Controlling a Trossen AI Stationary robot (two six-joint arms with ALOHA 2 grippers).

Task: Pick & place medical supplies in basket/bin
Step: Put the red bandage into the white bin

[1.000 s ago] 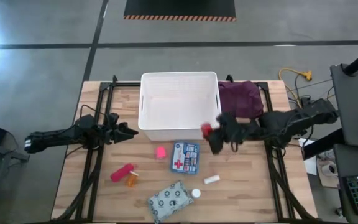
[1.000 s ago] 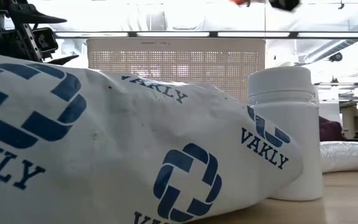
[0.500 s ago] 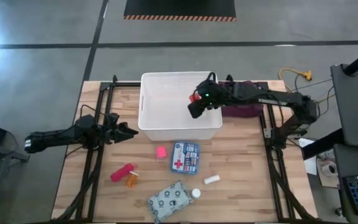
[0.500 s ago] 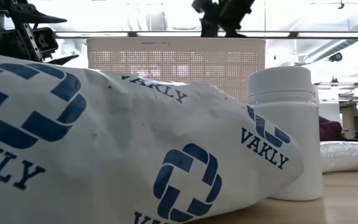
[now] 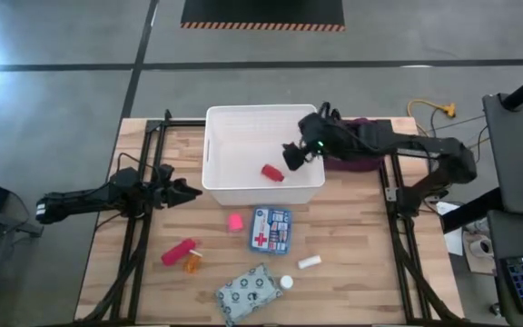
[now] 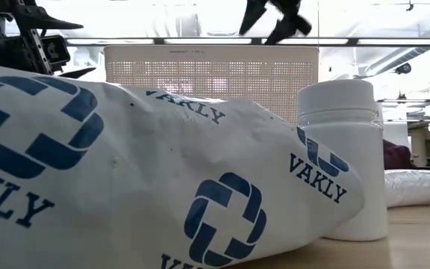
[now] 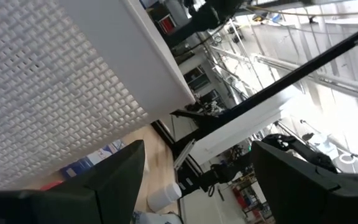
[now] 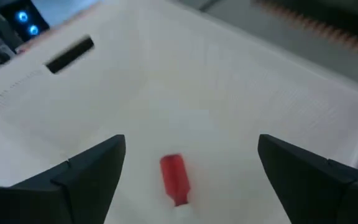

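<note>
Wooden table (image 5: 361, 272) on grey floor | right gripper (image 5: 295, 155) spread above basket (image 5: 214, 150) | red tube (image 5: 272, 173) inside

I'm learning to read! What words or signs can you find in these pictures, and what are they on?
"VAKLY", with a blue cross logo: printed many times on the pouch.
Red cross sign: on the first-aid box.
Small dark print on the basket rim: too small to read.
Bottle: no label visible.
</note>
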